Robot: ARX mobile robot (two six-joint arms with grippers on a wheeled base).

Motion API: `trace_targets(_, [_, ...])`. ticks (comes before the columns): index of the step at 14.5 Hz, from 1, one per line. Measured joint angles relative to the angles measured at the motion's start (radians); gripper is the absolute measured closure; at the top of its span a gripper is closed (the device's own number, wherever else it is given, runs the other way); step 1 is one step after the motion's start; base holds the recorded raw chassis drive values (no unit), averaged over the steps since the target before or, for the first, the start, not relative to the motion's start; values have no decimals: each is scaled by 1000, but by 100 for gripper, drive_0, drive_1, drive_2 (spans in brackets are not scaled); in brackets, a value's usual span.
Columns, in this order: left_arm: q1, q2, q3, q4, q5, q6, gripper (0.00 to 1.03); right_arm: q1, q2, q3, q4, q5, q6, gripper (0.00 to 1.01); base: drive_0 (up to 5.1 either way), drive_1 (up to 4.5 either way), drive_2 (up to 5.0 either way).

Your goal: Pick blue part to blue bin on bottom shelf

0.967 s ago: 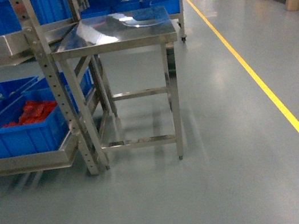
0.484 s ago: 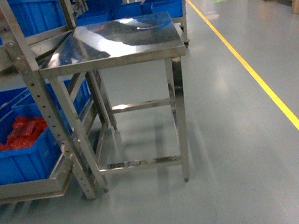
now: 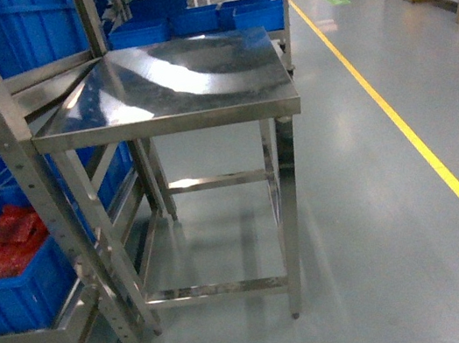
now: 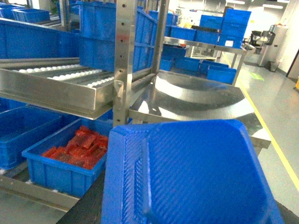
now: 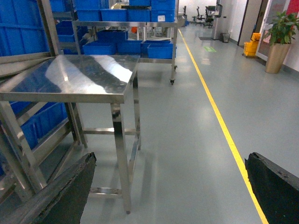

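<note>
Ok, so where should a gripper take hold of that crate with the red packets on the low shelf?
Probably the thick front rim of the crate, approached from the aisle. The roller shelf sits above the crate and the upright post stands by its corner, so top and side approaches look cramped.

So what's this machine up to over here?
A wheeled robot faces a steel table beside a rack. Low on the rack sits a blue crate of red packets. Its right gripper is open and empty, above bare floor. A blue plastic thing held in the left gripper fills the lower middle of the left arm's camera; what it is, I can't tell. Nothing is being placed yet.
</note>
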Motion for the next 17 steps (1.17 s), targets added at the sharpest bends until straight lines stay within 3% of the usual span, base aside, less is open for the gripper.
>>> trace_targets(10, [-1,2,-1,-1,4,0,59,0,0,0,-2,2,0,3,1,434,-432])
trace_targets(17, [-1,0,-1,-2,0,0,59,0,0,0,-2,0,0,3,-491,255,255])
